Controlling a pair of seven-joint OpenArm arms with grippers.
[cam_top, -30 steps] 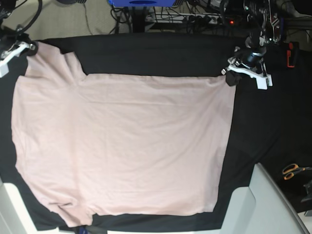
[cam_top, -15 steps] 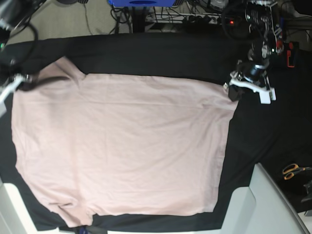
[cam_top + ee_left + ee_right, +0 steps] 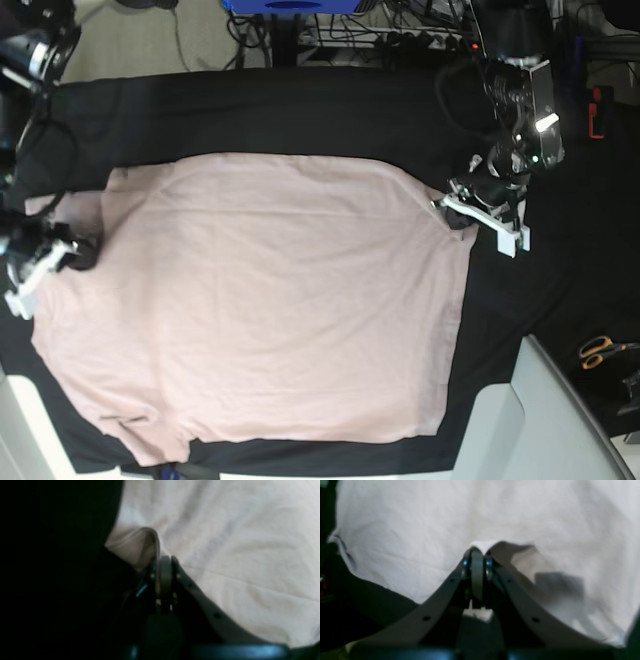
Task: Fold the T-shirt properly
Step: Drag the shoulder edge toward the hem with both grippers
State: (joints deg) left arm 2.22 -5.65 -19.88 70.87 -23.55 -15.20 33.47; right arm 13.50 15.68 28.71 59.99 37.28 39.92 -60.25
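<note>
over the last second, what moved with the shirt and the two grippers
Both grippers, each shut on the T-shirt, pulled its far edge toward the camera: the right gripper carried the sleeve corner down the base view's left, and the left gripper brought the hem corner down and inward. The near edge and the scissors stayed put.

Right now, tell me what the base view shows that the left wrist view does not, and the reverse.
Only the base view shows the whole pale pink T-shirt spread on the black tablecloth, the right pincer at its other edge, and orange-handled scissors off to the side. Only the left wrist view shows the hem fold pinched between the shut jaws of the left pincer. Both show that pincer gripping the shirt's corner against the dark cloth.
</note>
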